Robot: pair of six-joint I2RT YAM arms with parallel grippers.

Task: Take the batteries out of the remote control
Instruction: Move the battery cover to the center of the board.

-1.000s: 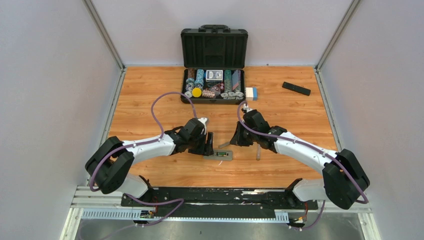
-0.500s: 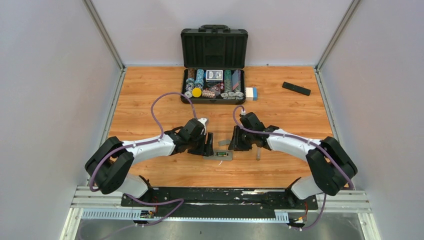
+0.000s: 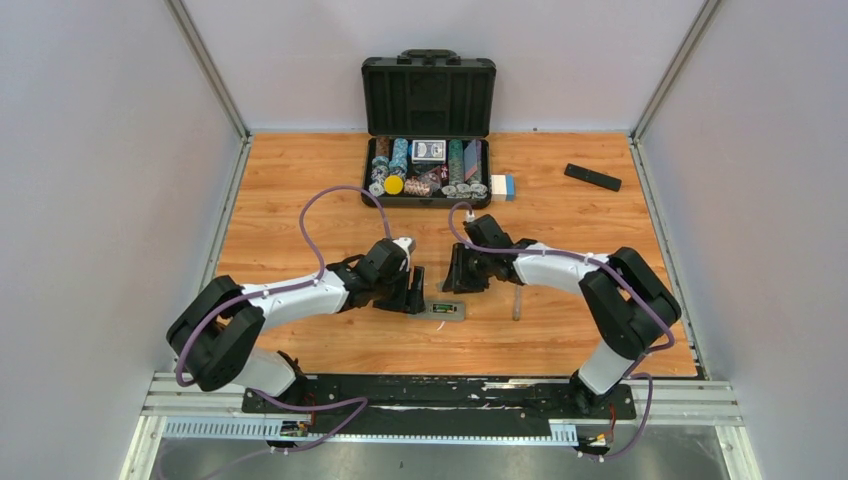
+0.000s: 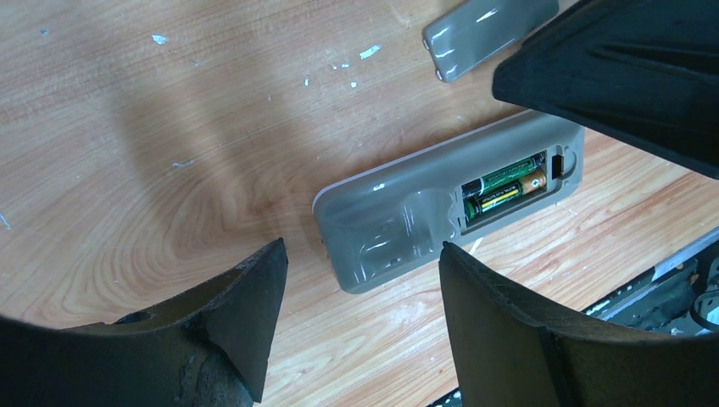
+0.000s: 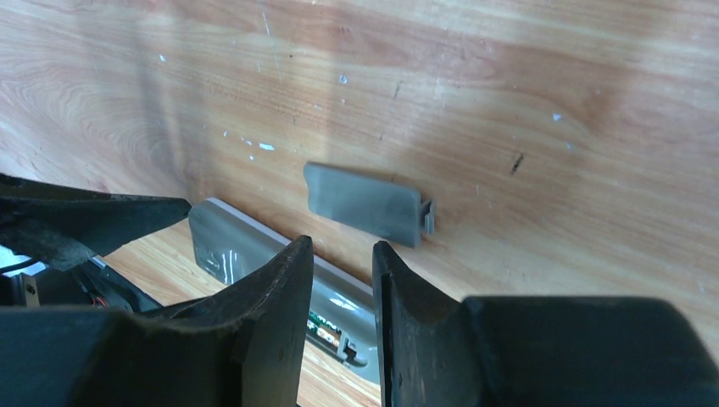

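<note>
A grey remote (image 4: pixel 407 216) lies face down on the wooden table, also seen from above (image 3: pixel 443 309). Its battery bay is open, with two dark green-and-orange batteries (image 4: pixel 507 186) side by side in it. The grey cover (image 5: pixel 365 203) lies loose on the wood just beyond the remote. My left gripper (image 4: pixel 360 254) is open and empty, its jaws straddling the remote's closed end. My right gripper (image 5: pixel 341 246) is empty with only a narrow gap between its jaws, low over the remote's battery end; from above it sits at the remote's far side (image 3: pixel 460 280).
An open black case (image 3: pixel 428 170) of poker chips and cards stands at the back. A white-and-blue box (image 3: pixel 503 186) lies beside it. A black remote (image 3: pixel 592 177) lies at the back right. A slim grey stick (image 3: pixel 517 303) lies right of the grey remote.
My right gripper has moved down and a little left, over the remote's battery end. The left arm and the remote have not moved.
</note>
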